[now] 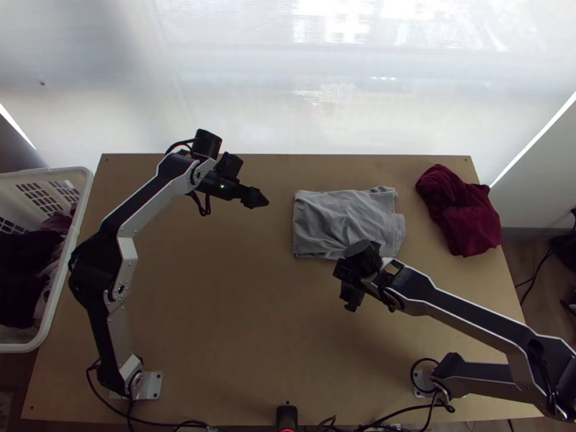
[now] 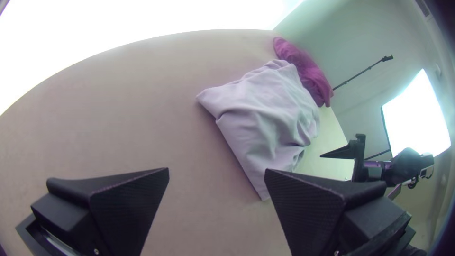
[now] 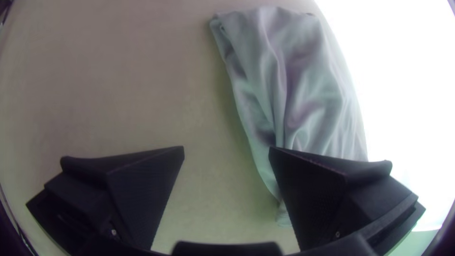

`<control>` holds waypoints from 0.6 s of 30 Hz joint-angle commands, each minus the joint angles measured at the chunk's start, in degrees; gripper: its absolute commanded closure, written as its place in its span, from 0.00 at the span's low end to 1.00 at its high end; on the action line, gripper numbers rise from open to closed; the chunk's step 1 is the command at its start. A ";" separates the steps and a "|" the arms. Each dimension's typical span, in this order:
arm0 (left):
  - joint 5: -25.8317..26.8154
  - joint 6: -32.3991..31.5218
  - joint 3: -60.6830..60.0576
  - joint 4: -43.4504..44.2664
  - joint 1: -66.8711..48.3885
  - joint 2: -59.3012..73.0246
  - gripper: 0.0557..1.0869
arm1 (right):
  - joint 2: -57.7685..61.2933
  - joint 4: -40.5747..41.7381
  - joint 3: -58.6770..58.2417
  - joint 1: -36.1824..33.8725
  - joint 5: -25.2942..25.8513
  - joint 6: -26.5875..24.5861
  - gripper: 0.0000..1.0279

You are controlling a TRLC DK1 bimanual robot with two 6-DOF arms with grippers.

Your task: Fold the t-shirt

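In the top view the grey t-shirt point(image 1: 342, 219) lies as a compact, folded rectangle with wrinkles, right of the table's middle. My left gripper point(image 1: 265, 201) is above the table to the left of the shirt, not touching it. Below the shirt's near edge in that view is my right gripper point(image 1: 351, 302). The left wrist view shows the left gripper point(image 2: 216, 173) open, with the shirt point(image 2: 265, 114) beyond it. In the right wrist view the right gripper point(image 3: 226, 151) is open too, and one finger overlaps the edge of the shirt point(image 3: 298, 85).
A dark red cloth point(image 1: 461, 209) lies bunched at the table's far right. A white basket point(image 1: 86, 209) holding dark clothes stands at the left edge. Bare wooden table point(image 1: 216, 302) stretches between the arms. Cables run along the near edge.
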 commanded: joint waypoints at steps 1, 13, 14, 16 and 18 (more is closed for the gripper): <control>-0.56 0.10 -2.08 1.69 1.37 -1.46 0.05 | 2.42 7.26 -4.44 1.28 2.65 -5.05 0.19; -0.65 0.63 -4.28 2.92 4.35 -3.75 0.05 | 7.78 19.30 -5.67 1.36 6.43 -12.88 0.19; -0.56 0.63 -4.28 2.92 4.44 -3.84 0.05 | 7.78 20.09 -5.67 1.36 6.87 -13.67 0.19; -0.56 0.63 -4.28 3.10 4.62 -3.92 0.05 | 7.78 21.14 -5.58 1.28 7.13 -14.63 0.19; -0.65 0.63 -4.28 3.28 4.88 -4.01 0.05 | 7.78 22.11 -5.58 1.01 7.22 -15.69 0.19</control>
